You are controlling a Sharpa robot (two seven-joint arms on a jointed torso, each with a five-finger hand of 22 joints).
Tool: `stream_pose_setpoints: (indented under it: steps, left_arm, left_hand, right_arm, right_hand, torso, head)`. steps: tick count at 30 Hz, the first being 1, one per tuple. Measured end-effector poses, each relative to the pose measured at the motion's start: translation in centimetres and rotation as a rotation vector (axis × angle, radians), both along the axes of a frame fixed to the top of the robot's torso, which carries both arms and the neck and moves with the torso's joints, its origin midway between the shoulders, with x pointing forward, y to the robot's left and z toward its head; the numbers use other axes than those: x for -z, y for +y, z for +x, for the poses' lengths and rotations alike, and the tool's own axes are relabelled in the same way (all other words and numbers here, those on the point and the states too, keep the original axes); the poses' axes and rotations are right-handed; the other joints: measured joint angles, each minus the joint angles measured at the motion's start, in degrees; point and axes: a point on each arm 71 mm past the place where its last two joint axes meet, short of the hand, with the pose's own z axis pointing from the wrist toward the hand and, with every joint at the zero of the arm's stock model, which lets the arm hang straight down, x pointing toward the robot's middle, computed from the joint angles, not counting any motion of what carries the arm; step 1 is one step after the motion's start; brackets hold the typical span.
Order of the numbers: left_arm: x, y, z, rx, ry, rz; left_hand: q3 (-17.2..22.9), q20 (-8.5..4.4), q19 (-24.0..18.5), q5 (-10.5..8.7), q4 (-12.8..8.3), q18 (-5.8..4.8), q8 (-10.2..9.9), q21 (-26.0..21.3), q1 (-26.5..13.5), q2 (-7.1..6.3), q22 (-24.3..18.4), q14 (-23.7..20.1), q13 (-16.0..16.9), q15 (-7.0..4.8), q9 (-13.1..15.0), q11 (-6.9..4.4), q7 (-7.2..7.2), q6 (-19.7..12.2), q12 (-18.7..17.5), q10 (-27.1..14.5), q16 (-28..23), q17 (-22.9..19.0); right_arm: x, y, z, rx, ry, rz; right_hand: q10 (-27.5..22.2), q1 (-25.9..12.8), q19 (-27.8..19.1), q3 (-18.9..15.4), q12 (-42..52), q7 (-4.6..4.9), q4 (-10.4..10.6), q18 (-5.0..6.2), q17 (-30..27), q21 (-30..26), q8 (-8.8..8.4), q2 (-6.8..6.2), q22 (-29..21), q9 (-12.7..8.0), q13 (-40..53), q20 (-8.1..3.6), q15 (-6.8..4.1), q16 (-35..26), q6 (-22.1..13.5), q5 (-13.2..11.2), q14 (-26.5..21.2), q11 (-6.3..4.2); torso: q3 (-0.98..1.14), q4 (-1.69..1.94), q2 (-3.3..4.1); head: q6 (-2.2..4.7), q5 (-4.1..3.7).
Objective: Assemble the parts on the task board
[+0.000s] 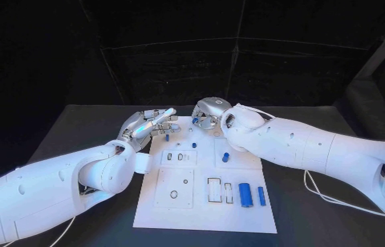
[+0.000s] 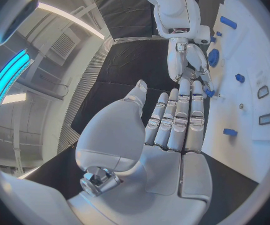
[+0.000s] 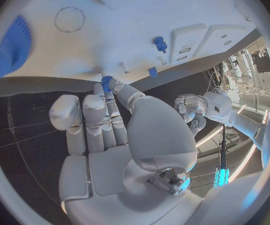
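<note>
right wrist view: blue part (image 3: 107, 81) at fingertips (image 3: 112, 86)

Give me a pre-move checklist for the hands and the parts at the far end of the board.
1. Right hand pinches a small blue part at its fingertips: ok.
2. Left hand holds nothing, fingers straight: ok.
3. Task board lies flat on the table: ok.
4. Two blue cylinders lie near the front edge, untouched: ok.
5. Which hole the held part fits: cannot tell.
</note>
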Motion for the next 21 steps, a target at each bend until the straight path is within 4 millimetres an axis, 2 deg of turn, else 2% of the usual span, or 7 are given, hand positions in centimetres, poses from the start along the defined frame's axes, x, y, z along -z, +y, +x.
stream_pose_setpoints:
  steps: [8,21]
  left_arm:
    - [-0.04,-0.05,0.01,0.001,0.0,0.0]
    - [-0.07,-0.23,0.07,0.004,0.0,-0.001]
  left_hand:
    - [0.0,0.0,0.0,0.0,0.0,0.0,0.0,0.0,0.0,0.0,0.01,0.0,0.0,0.0,0.0,0.0,0.0,0.0,0.0,0.0,0.0,0.0]
    - [0.0,0.0,0.0,0.0,0.0,0.0,0.0,0.0,0.22,0.22,0.01,0.0,0.01,0.0,0.0,0.0,0.0,0.0,0.0,0.0,0.0,0.05]
  right_arm:
    - [0.01,0.05,0.37,0.019,0.001,-0.004]
    - [0.05,0.43,0.66,0.042,0.01,-0.016]
  right_hand:
    - [0.0,0.0,0.0,0.47,0.0,0.06,0.47,0.0,-0.12,0.0,-0.1,0.0,0.0,0.0,0.0,0.0,0.0,0.0,-0.1,0.0,0.0,0.0]
    - [-0.43,-0.36,0.0,1.11,-0.19,0.31,1.12,0.01,-0.41,0.0,-0.11,-0.98,-0.01,0.0,0.0,0.0,0.0,0.0,-0.34,-0.01,0.0,0.43]
  torso:
    - [0.0,0.0,0.07]
    - [0.05,-0.07,0.2]
  head:
    - [0.07,0.08]
    - [-0.08,0.3]
